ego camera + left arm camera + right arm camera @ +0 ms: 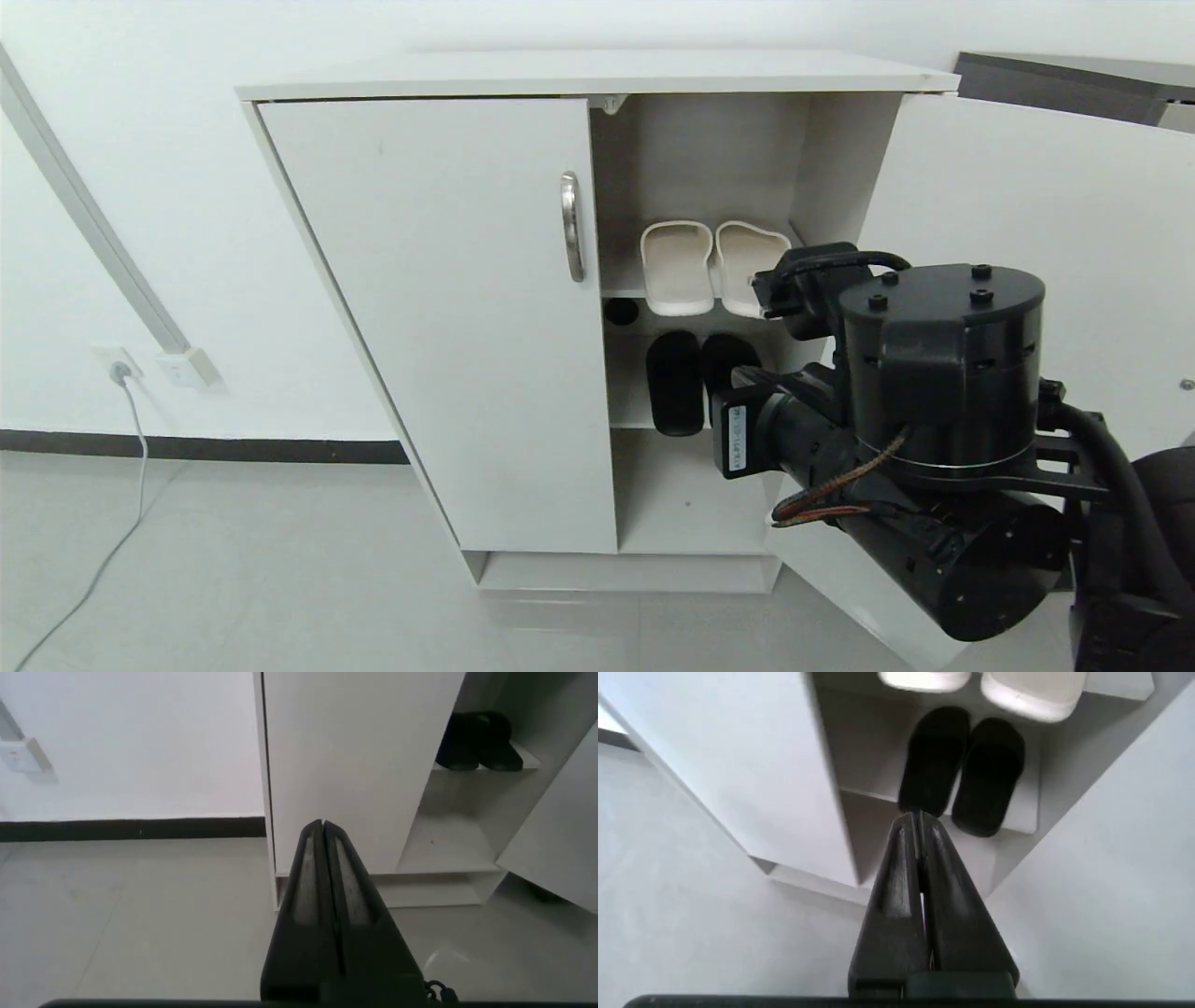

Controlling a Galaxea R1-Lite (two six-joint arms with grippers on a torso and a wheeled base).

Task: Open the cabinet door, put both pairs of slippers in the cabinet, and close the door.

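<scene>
Head view shows the white slippers [714, 266] and black slippers [695, 378] already on the cabinet [597, 75] shelves in the middle, and the left gripper [321, 835] and right gripper [916, 826] are both pressed together, empty, so I think pushing the open door [1027, 233] on the right shut comes next.

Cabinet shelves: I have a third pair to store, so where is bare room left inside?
The bottom shelf is bare, below the black slippers, between the closed door and the open door. The black slippers and white slippers each take up most of their shelf's visible width.
</scene>
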